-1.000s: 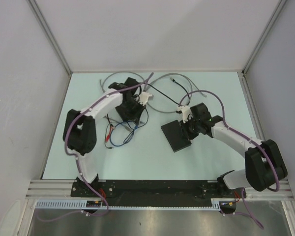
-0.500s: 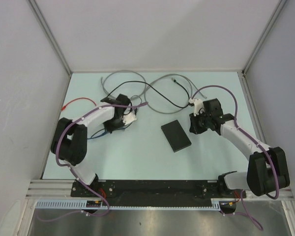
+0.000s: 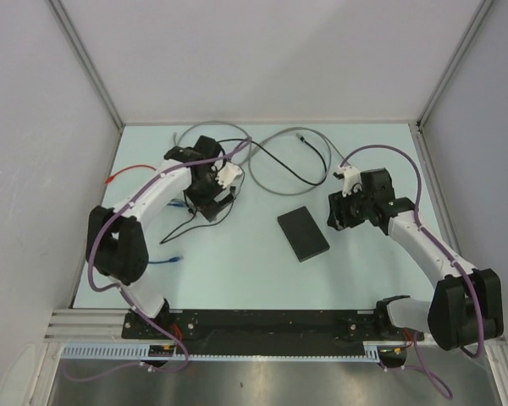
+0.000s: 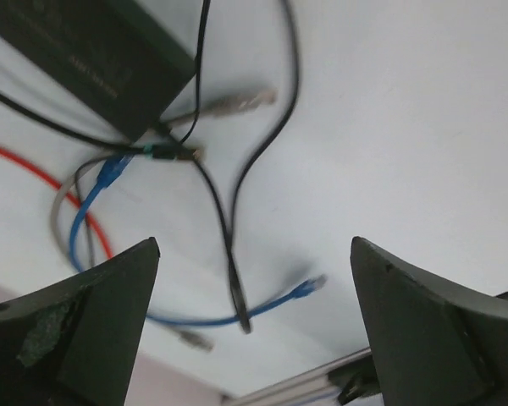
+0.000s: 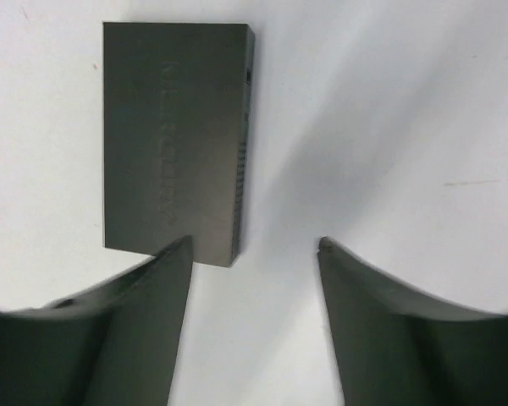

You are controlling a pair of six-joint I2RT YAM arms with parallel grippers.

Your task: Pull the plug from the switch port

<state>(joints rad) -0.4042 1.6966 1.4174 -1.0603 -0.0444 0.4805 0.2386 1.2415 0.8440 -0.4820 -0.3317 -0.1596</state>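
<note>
Flat black switch [image 5: 173, 135] lies on worktop [image 5: 406, 127], port [image 5: 248, 75] on its narrow edge. Just beside switch, right hand [image 5: 254, 244] spread wide, empty. Well left of switch, left hand [image 4: 254, 330] wide (nothing held) above tangled cables [image 4: 229, 211] and adapter brick [image 4: 85, 59].

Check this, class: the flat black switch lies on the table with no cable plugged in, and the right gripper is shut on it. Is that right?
No. The right gripper is open and holds nothing, as the right wrist view shows. The switch does lie on the table, no cable plugged in.
</note>
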